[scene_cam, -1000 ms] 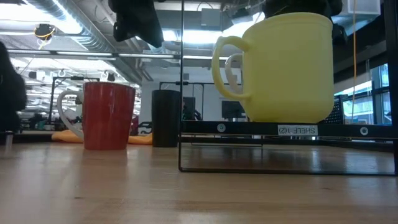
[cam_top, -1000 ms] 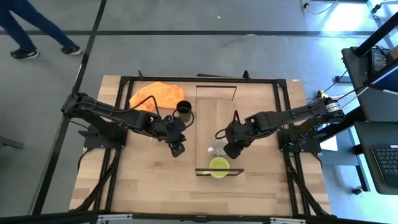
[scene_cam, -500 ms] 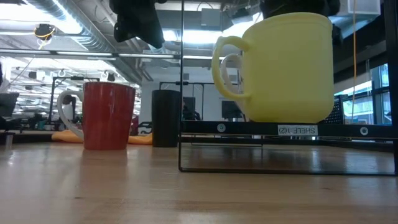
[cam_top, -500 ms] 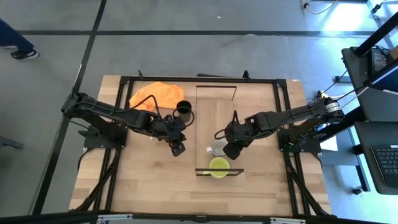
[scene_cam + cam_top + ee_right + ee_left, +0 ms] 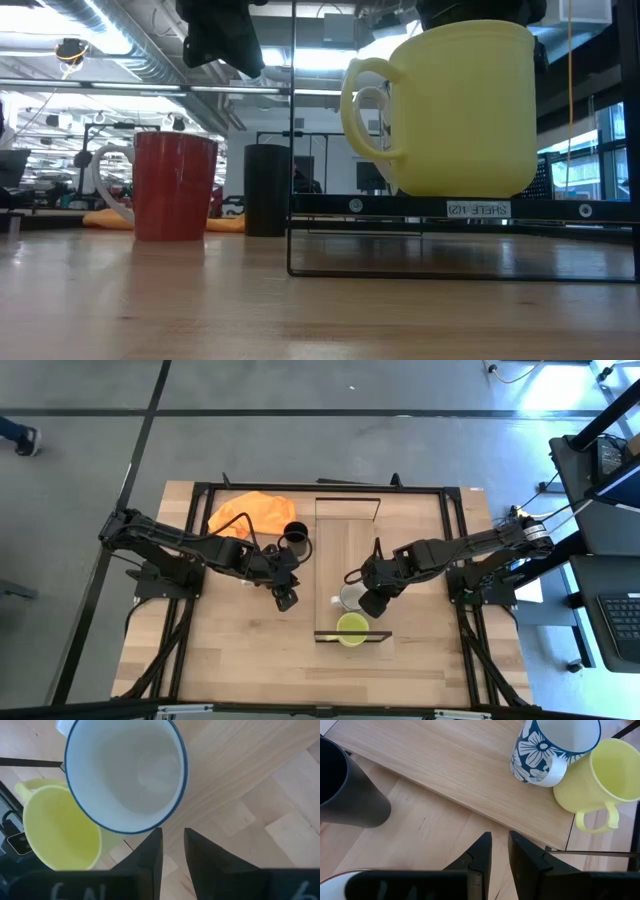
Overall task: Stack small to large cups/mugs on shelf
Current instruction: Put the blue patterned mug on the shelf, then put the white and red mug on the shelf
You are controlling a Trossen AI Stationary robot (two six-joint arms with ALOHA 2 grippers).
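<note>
Between the earlier frame and this one only the person on the floor beyond the tabletop's far left corner has moved, now nearly out of the high view; both arms and every cup hold their places. Left tool (image 5: 285, 597) hovers over the reddish-brown mug (image 5: 175, 187), which stands on the tabletop well to the left of the shelf (image 5: 348, 545); its fingers are drawn almost together, clenched on nothing. Right tool (image 5: 371, 603) hangs over the shelf's near half above the white flowered mug (image 5: 555, 750), fingers likewise nearly closed and grasping nothing. That mug stands on the shelf, apparently touching the yellow-green mug (image 5: 351, 628) at the shelf's near end. Black cup (image 5: 296, 536) waits on the tabletop beside the shelf's left edge, near the orange cloth (image 5: 250, 515) toward the far left corner. Judged step: picking up the reddish-brown mug for the shelf. To do it well, the left tool should spread its fingers first, descend with one finger inside the rim and one outside, away from the handle, close firmly, lift clear of the shelf's dark frame, and set down upright behind the flowered mug while the right arm keeps clear.
</note>
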